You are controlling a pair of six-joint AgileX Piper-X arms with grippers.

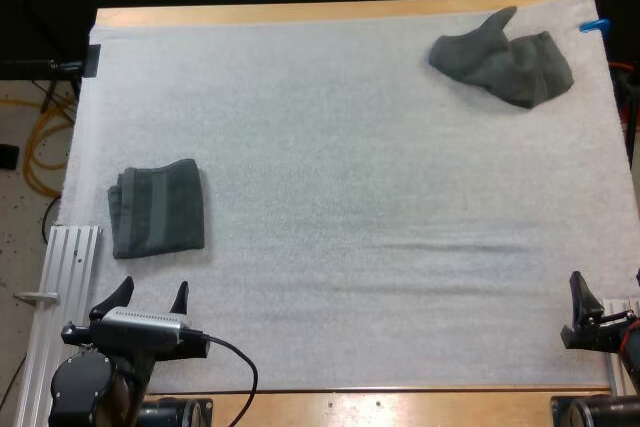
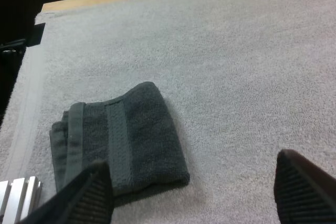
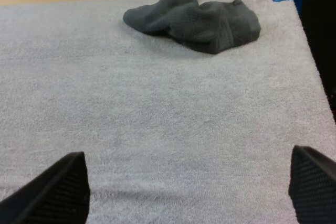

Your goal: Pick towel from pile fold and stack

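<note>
A folded dark grey-green towel [image 1: 157, 208] lies on the mat's left side, just ahead of my left gripper [image 1: 150, 299]. That gripper is open, its wide-apart fingers [image 2: 89, 190] clear of the folded towel [image 2: 118, 142]. A crumpled towel [image 1: 503, 59] sits at the far right corner of the mat. My right gripper [image 1: 582, 297] rests at the near right edge, open with nothing between its fingers [image 3: 58, 187]. The crumpled towel [image 3: 197, 17] lies well ahead of it across bare mat.
The white mat [image 1: 340, 197] covers most of the wooden table [image 1: 300, 12]. A ribbed metal rail [image 1: 55, 287] runs along the near left edge beside my left arm. Wide bare mat lies between the two towels.
</note>
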